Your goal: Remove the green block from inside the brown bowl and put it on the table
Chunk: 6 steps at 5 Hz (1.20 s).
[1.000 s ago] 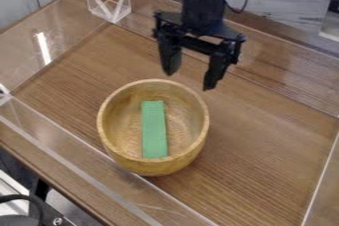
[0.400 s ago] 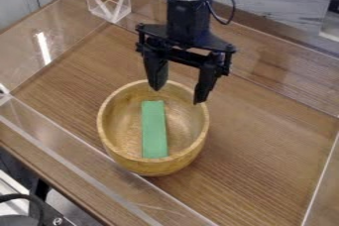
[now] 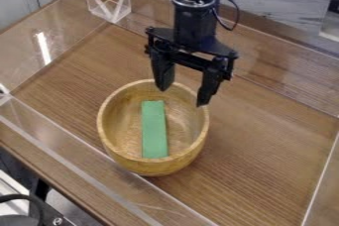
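Left of centre in the lower frame we saw the bowl [image 3: 117,138] on the table [image 3: 272,141], with the green block [image 3: 155,129] lying flat on its floor. Above the bowl's upper right rim our claw [image 3: 183,84] hung pointing down, fingers spread wide and holding nothing.

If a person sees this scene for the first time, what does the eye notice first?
Probably the bright green flat block, lying on the floor of the round tan wooden bowl near the front of the brown wood-grain table. Next, the black gripper hanging open above the bowl's far rim, pointing down.
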Each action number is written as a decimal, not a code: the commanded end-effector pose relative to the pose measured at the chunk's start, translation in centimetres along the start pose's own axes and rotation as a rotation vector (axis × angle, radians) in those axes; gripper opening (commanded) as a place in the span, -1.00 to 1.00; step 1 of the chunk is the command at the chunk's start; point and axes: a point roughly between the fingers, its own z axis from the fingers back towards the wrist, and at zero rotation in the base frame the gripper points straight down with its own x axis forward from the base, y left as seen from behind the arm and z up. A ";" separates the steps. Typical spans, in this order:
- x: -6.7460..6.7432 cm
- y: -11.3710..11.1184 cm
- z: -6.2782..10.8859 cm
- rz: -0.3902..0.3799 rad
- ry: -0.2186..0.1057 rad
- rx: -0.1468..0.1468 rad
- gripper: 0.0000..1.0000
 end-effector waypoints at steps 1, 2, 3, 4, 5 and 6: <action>1.2 -0.6 0.2 0.032 -0.041 -0.003 1.00; 0.9 -0.8 -0.1 0.096 -0.055 -0.015 1.00; 1.1 -1.3 -0.7 0.140 -0.055 -0.019 1.00; 0.8 -1.0 -0.7 0.118 -0.049 -0.017 1.00; 0.4 -1.0 -0.5 0.104 -0.044 -0.018 1.00; 0.0 -1.0 -0.3 0.092 -0.040 -0.019 1.00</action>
